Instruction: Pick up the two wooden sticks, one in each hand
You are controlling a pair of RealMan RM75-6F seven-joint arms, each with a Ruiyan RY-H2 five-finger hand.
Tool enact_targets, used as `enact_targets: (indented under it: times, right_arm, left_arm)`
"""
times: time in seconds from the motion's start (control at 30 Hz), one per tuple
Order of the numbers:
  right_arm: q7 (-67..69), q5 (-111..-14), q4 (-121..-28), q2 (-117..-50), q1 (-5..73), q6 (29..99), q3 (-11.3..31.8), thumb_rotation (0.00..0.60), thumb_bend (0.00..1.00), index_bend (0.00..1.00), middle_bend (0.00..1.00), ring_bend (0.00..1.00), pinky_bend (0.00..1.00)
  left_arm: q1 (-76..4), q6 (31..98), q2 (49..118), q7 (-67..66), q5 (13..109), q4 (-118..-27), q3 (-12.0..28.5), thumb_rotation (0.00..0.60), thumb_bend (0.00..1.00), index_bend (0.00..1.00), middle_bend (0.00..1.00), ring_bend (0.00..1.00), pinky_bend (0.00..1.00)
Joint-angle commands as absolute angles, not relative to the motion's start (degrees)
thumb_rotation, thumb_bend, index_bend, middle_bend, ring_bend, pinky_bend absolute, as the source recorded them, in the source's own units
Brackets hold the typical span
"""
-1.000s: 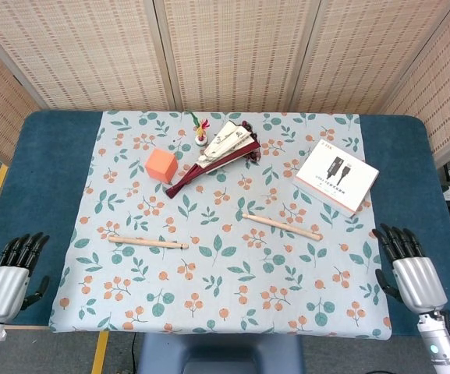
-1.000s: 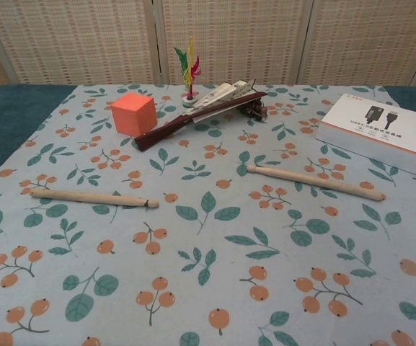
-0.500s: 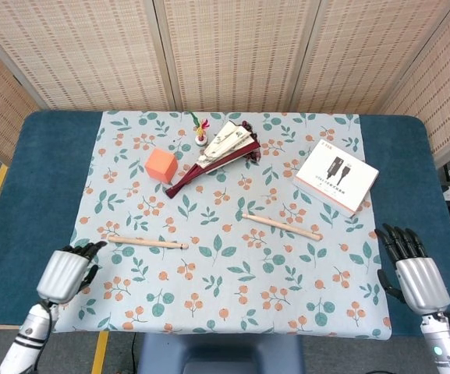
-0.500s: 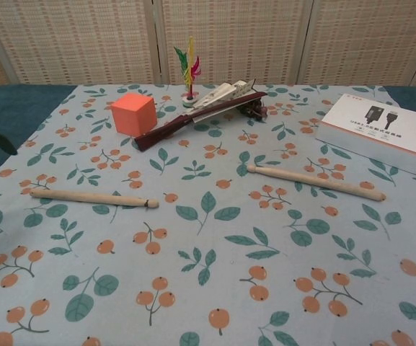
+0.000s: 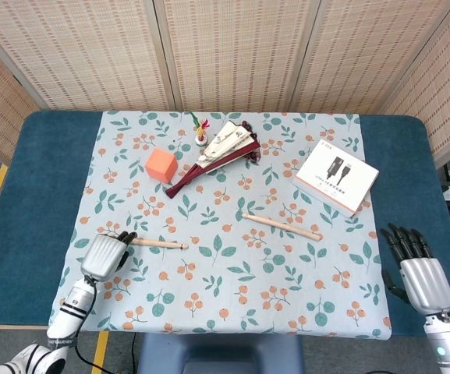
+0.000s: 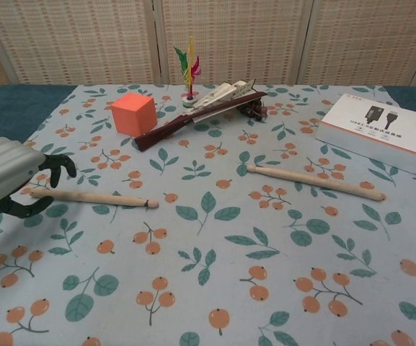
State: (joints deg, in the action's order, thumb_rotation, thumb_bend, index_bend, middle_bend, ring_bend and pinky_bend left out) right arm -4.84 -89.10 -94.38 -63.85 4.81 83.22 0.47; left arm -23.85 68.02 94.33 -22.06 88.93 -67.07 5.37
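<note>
Two wooden sticks lie on the patterned cloth. The left stick (image 5: 158,243) (image 6: 96,197) lies nearly level on the left side. My left hand (image 5: 108,251) (image 6: 13,180) is over its left end, fingers curled apart above the stick and thumb on the near side, with no clear grip on it. The right stick (image 5: 281,226) (image 6: 314,182) lies slanted to the right of centre, untouched. My right hand (image 5: 419,273) rests off the cloth's right edge near the table's front, fingers extended and holding nothing; the chest view does not show it.
An orange cube (image 5: 161,165) (image 6: 133,113), a dark red and white fan-like bundle (image 5: 217,154) (image 6: 200,112) and a feathered shuttlecock (image 5: 200,131) (image 6: 188,68) stand at the back. A white box (image 5: 335,176) (image 6: 378,132) lies behind the right stick.
My left hand has moved from the table's front left corner up and right to the left stick's end. The right hand has barely shifted. Both sticks lie where they were.
</note>
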Motion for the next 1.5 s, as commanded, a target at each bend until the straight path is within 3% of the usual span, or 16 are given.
enact_targets:
  times: [0.03, 0.3, 0.47, 0.97, 1.3, 1.5]
  right_arm:
    - [-4.5, -89.4, -94.6, -63.4, 4.6, 83.6, 0.4, 0.600, 0.40, 0.00, 0.00, 0.00, 0.00]
    - [-3.8, -89.3, -95.6, -62.5, 5.0, 81.7, -0.4, 0.600, 0.40, 0.00, 0.00, 0.00, 0.00]
    - [-3.2, -89.2, -96.0, -62.2, 5.0, 81.3, -0.5, 0.600, 0.40, 0.00, 0.00, 0.00, 0.00]
    - [-2.7, -87.5, -98.4, -60.6, 5.4, 78.2, -1.2, 0.600, 0.40, 0.00, 0.00, 0.00, 0.00]
    - [-3.4, -87.7, -98.5, -60.8, 5.4, 78.3, -1.2, 0.600, 0.40, 0.00, 0.00, 0.00, 0.00]
    - [-3.6, -87.8, -98.4, -60.9, 5.4, 78.4, -1.3, 0.600, 0.40, 0.00, 0.00, 0.00, 0.00]
  left_arm:
    - [-24.8, 68.3, 96.3, -22.7, 89.1, -64.9, 5.1, 0.600, 0.39, 0.32, 0.41, 0.76, 0.80]
    - [-26.3, 67.1, 98.8, -25.2, 87.8, -61.6, 4.9, 0.600, 0.39, 0.34, 0.33, 0.76, 0.80]
    - [-27.0, 65.5, 99.6, -26.4, 86.6, -59.9, 4.6, 0.600, 0.39, 0.34, 0.34, 0.76, 0.80]
    - [-28.1, 64.5, 101.7, -26.0, 85.2, -54.0, 3.8, 0.600, 0.39, 0.41, 0.43, 0.76, 0.80]
    - [-28.3, 66.2, 102.2, -24.5, 86.2, -52.9, 2.8, 0.600, 0.41, 0.51, 0.53, 0.76, 0.80]
    - [-28.3, 67.9, 102.8, -22.2, 87.2, -51.9, 2.3, 0.600, 0.46, 0.64, 0.66, 0.79, 0.80]
